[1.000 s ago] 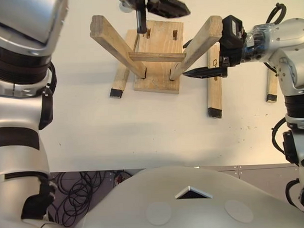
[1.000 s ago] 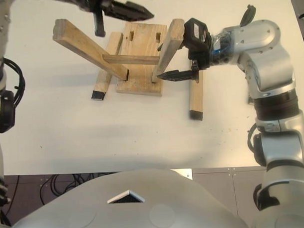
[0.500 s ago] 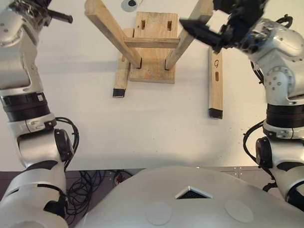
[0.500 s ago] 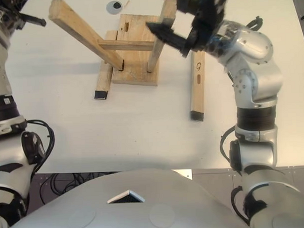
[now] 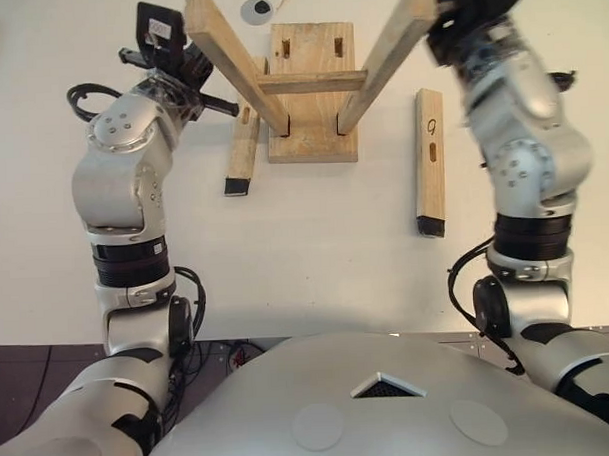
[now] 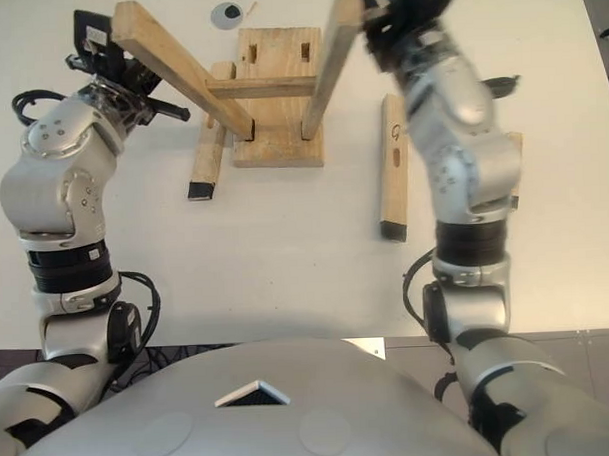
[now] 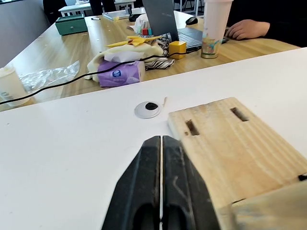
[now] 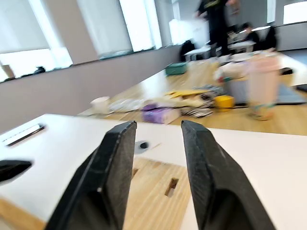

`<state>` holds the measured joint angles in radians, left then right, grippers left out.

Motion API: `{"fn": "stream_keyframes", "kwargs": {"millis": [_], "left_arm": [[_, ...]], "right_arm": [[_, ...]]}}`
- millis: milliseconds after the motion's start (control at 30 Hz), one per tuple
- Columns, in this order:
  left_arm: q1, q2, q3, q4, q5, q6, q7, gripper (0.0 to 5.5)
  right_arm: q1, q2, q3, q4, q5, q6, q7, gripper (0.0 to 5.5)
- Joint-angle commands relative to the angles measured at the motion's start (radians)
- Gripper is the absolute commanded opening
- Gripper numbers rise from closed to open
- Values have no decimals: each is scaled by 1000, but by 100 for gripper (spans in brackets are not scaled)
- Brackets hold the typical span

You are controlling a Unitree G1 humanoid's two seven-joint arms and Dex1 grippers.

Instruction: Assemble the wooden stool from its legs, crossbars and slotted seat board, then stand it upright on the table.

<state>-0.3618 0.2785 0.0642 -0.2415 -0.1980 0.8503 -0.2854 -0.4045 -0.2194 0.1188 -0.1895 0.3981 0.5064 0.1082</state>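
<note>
The slotted seat board lies flat on the white table. Two legs stand slanted in it, the left one and the right one, joined by a crossbar. A loose leg lies against the board's left edge. Another loose leg lies to the right, apart from the board. My left gripper is shut on nothing, just left of the left standing leg. My right gripper is open and empty, raised near the top of the right standing leg.
A small white disc sits on the table behind the board. A short wooden piece lies at the far right, partly behind my right arm. Beyond the table stands a desk with clutter. The near half of the table is bare.
My right gripper let go of the right leg's base and rose to the leg's top. My left arm swung from above the board out left, then back beside the left leg.
</note>
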Motion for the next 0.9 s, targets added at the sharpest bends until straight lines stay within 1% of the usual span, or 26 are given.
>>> {"fn": "stream_keyframes", "kwargs": {"millis": [33,300,400,467,500,567,633,700,767,833,900], "left_arm": [[-140,-79,-39,62,-21,8,23,0],[-293,-52,-4,405,47,-140,52,0],[-360,-58,-6,531,72,-207,61,0],[-363,-46,-22,578,95,-242,62,0],[-352,-31,-21,594,102,-254,60,0],[-307,29,3,624,120,-281,60,0],[-274,92,30,680,130,-308,47,0],[-257,148,26,785,155,-344,35,0],[-234,173,20,881,158,-342,-2,0],[-210,174,19,973,146,-340,-49,0],[-183,169,17,1040,141,-346,-81,0]], "right_arm": [[-27,55,172,-19,-112,-9,38,108],[-59,86,226,-28,-181,-7,107,7],[-65,109,261,-33,-198,3,131,3],[-67,120,286,-36,-213,4,151,3],[-69,123,284,-33,-221,2,156,3],[-79,112,237,-14,-232,-9,157,3],[-89,80,174,2,-235,-19,160,3],[-103,40,113,35,-243,-36,170,3],[-119,-25,68,102,-260,-62,211,3],[-121,-102,63,180,-286,-87,281,3],[-107,-190,99,262,-318,-113,393,3]]}}
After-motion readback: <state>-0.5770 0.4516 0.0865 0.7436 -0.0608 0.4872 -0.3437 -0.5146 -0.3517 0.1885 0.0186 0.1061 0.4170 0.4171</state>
